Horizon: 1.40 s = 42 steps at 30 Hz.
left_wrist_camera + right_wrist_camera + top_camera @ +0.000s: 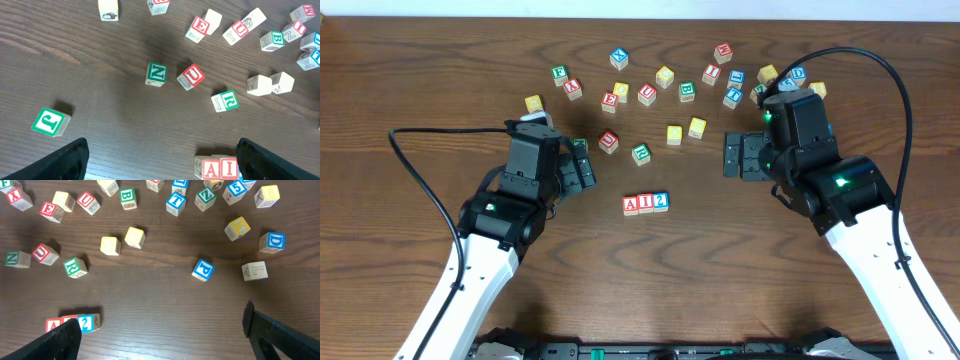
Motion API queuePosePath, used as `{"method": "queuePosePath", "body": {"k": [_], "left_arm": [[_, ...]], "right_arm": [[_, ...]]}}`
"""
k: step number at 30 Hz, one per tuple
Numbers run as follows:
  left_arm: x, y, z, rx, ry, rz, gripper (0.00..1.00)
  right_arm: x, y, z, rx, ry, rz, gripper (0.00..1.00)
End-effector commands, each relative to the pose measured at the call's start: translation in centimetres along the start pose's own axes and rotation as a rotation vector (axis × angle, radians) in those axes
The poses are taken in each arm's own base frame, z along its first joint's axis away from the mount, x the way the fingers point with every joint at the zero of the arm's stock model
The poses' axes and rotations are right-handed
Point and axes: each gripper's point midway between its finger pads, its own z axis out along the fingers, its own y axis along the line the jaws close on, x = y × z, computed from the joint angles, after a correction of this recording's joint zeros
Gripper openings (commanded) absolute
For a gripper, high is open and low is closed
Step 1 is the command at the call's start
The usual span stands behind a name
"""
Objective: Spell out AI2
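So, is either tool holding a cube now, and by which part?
Nothing is held: left tool and right tool are both open and empty; the AI2 cubes stand free.

You see the red A cube (631, 205), the red I cube (646, 204) and the blue 2 cube (661, 202) touching in one straight row. Their marked faces point up, reading AI2 from left to right.

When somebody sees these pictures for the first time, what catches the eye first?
The AI2 row stands alone at the middle of the table, its three cubes side by side. Beyond it, many loose cubes lie scattered. The left pincer and the right pincer flank the row, both open and empty.
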Motion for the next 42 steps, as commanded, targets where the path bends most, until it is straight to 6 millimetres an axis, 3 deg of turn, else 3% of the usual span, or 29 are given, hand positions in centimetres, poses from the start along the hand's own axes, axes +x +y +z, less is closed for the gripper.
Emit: {"method": "queuePosePath", "body": {"k": [1, 25, 30, 34, 42], "left_arm": [[-0.5, 0.1, -0.3, -0.004, -0.017, 0.001, 0.92], [-0.5, 0.1, -0.3, -0.003, -0.017, 0.002, 0.92], [1.4, 1.1, -0.6, -0.046, 0.062, 0.013, 0.93], [3.3, 2.4, -2.1, -0.080, 0.121, 0.020, 0.93], [3.1, 3.0, -7.0, 0.012, -0.066, -0.003, 0.93]], "right_arm": [[-0.5, -0.3, -0.6, 0.008, -0.021, 0.002, 0.99], [-0.5, -0.3, -0.6, 0.008, -0.021, 0.001, 0.99], [-0.5, -0.3, -0.6, 0.008, -0.021, 0.002, 0.99], [-0.5, -0.3, -0.6, 0.008, -0.021, 0.002, 0.99], [-0.5, -0.3, -0.6, 0.008, -0.021, 0.002, 0.99]]}}
